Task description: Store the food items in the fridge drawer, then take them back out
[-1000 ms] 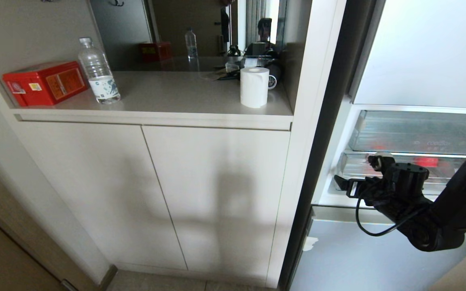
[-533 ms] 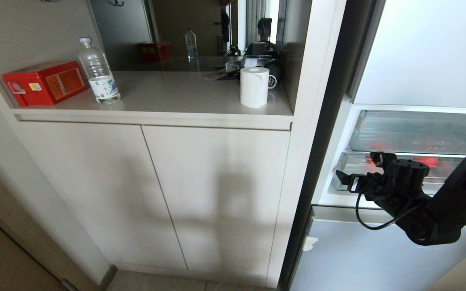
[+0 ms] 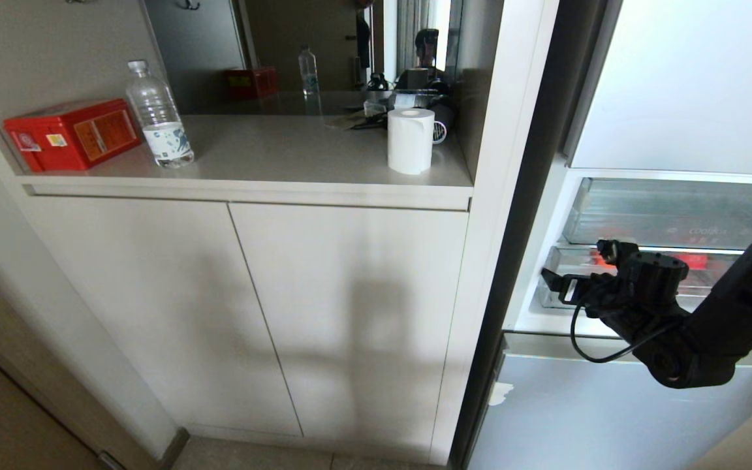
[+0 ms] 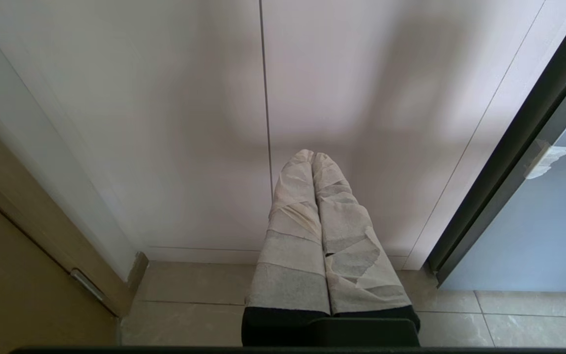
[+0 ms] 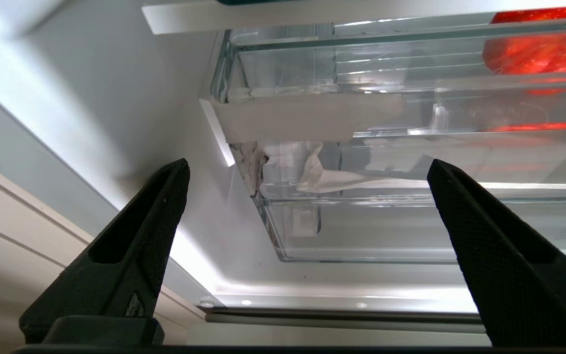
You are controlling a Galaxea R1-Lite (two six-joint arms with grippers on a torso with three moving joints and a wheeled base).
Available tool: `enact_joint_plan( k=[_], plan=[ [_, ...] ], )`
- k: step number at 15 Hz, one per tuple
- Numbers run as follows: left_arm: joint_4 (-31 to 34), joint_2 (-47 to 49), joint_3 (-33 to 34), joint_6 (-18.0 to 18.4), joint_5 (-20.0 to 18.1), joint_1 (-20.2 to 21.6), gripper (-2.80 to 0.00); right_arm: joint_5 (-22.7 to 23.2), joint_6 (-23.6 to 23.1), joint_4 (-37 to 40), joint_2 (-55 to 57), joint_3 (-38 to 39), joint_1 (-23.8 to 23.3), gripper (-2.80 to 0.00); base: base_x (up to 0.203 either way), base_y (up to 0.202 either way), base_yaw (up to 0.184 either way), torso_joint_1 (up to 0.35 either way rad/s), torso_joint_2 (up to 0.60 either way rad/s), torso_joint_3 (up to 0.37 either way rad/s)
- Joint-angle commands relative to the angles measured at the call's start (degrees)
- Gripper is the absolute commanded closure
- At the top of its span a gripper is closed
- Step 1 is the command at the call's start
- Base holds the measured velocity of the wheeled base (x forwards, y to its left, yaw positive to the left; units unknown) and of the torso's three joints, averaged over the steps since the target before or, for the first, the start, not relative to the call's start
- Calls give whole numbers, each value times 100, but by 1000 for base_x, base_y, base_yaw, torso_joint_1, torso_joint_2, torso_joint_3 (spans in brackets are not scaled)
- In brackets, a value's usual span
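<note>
The clear fridge drawer (image 3: 709, 290) sits in the open fridge at the right, with white tape scraps at its near corner (image 5: 307, 118). A glossy red food packet lies inside it, seen through the clear wall (image 5: 538, 54). My right gripper (image 3: 578, 262) hangs just in front of the drawer's left corner. It is open wide (image 5: 307, 167) with nothing between its black fingers. My left gripper (image 4: 312, 156) is parked low by the cabinet doors, its paper-wrapped fingers shut together on nothing.
A second clear drawer (image 3: 676, 209) sits above the first. A frosted door panel (image 3: 578, 405) lies below my right arm. To the left, a counter (image 3: 284, 156) holds a red tin (image 3: 72, 134), a water bottle (image 3: 157, 117) and a paper roll (image 3: 410, 140).
My right arm has edged up and in toward the drawer's left corner, its fingers staying wide apart. Nothing else has moved.
</note>
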Motion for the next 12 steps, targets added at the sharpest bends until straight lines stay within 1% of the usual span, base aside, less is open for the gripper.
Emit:
enact_joint_plan(
  k=[1,5,7,12],
  plan=[
    [1,0,1,1,2,-8,0,-10,17,-37,31,-97,3,-280,0,0,0,0,0,0],
    [1,0,-2,1,2,0,0,-23,25,-59,-4,-84,3,-280,0,0,0,0,0,0],
    [1,0,-2,1,2,0,0,-191,17,-68,-8,-85,3,-280,0,0,0,0,0,0],
    [1,0,-2,1,2,0,0,-194,-6,-77,-192,36,11,-280,0,0,0,0,0,0]
  ],
)
